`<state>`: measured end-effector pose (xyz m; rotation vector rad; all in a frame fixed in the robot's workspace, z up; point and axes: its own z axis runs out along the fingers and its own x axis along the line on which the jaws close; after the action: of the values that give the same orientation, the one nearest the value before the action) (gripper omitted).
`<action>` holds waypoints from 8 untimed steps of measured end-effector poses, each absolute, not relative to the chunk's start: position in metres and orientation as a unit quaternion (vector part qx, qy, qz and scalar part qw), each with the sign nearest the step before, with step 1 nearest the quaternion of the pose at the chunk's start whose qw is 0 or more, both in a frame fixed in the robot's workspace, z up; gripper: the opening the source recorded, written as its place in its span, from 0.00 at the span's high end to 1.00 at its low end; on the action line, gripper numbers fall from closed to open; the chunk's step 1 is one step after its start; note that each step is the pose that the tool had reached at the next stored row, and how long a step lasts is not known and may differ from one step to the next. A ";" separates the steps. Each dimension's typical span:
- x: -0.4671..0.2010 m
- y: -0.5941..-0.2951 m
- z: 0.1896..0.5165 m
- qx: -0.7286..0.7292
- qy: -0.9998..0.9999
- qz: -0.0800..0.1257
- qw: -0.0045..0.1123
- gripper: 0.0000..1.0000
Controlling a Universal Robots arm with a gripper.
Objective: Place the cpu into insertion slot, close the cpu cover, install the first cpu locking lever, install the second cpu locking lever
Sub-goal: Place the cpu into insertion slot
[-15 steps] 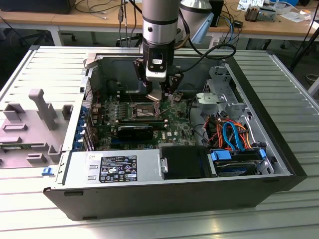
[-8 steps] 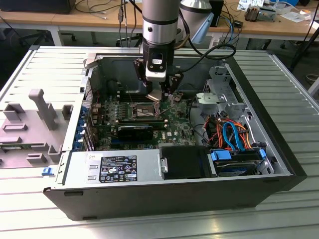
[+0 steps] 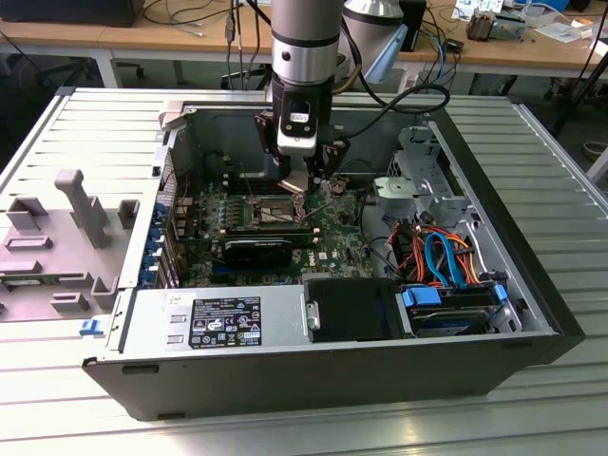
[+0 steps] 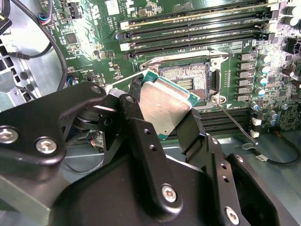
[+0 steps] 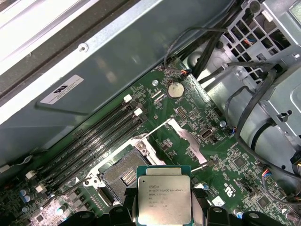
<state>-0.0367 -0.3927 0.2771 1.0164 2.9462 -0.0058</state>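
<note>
While the gripper (image 3: 309, 179) hangs inside the computer case (image 3: 532, 318), its jaws are clamped on the cpu (image 4: 162, 106), gripping two opposite edges with the metal top facing up. The cpu is in the air, not seated. The socket (image 4: 190, 77) lies bare just beyond the jaws, and the cpu's far corner overlaps its near edge in the second wrist view. The cover (image 5: 186, 136) looks swung up clear of the socket. A lever (image 4: 235, 120) is sprung out to one side of the jaws.

My read for this step:
- Square the cpu to the socket frame, then centre it over the opening.
- Check the notches match and keep it flat to the motherboard (image 4: 155, 14).
- Come down slow with no side load, since socket pins likely bend easily.
- Let go only once it sits flush. No pressing.
</note>
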 end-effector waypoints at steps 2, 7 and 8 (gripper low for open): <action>-0.037 -0.393 0.277 0.327 0.945 -0.002 0.012 0.46; -0.037 -0.393 0.277 0.330 0.944 -0.002 0.013 0.46; -0.037 -0.393 0.277 0.330 0.944 -0.002 0.013 0.46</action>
<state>-0.0367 -0.3927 0.2770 1.0273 2.9422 -0.0068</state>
